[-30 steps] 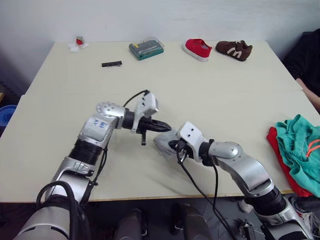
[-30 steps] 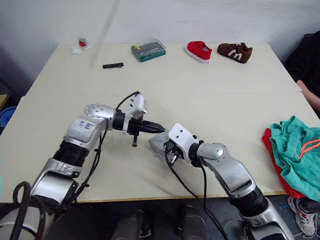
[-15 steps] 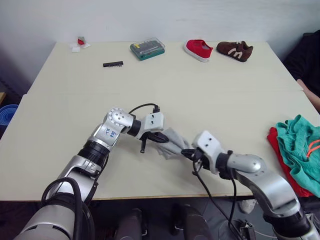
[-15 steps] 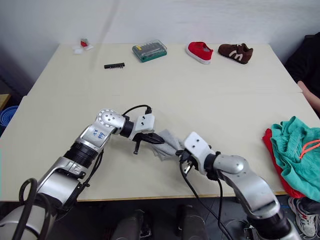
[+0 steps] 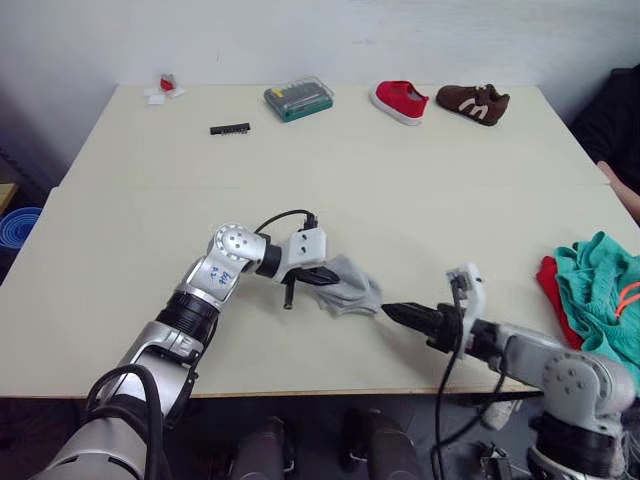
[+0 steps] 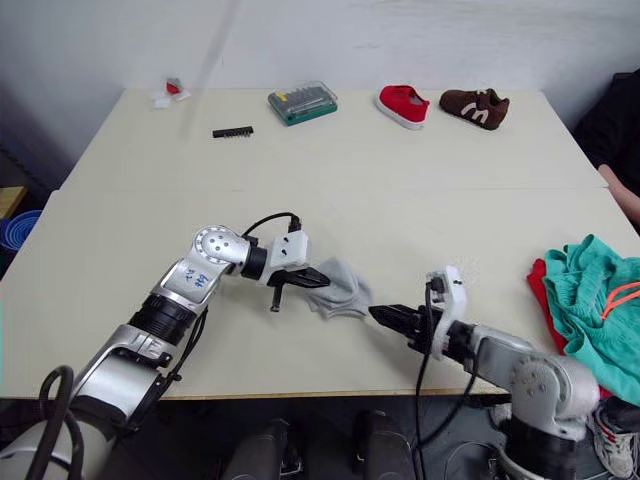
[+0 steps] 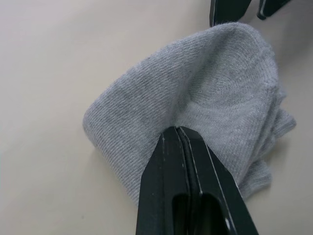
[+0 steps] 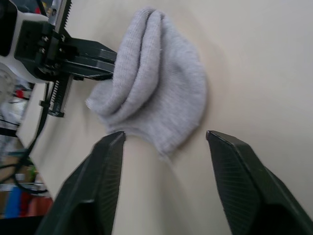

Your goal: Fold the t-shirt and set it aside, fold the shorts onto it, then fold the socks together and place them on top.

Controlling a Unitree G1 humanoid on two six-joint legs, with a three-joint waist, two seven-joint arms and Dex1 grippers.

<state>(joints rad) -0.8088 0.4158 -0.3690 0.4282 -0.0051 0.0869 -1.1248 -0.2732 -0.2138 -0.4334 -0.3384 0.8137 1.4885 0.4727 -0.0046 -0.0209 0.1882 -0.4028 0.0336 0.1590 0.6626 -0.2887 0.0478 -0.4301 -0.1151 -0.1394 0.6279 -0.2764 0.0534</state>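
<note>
Pale surface against a plain wall
The cream surface (image 5: 400,180) meets a bare grey-white wall (image 5: 300,40) behind.

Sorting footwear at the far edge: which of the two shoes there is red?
The left shoe, nearer the green case, is red with a white sole; the one to its right is brown.

The bundled knit socks (image 5: 348,291) lie on the wide flat table (image 5: 400,180) near its front edge — the left gripper (image 5: 322,277) at their left side, the right gripper (image 5: 398,313) just to their right. The baggy shorts (image 5: 605,300) lie on the short-sleeved t-shirt (image 5: 556,297) at the right edge.
</note>
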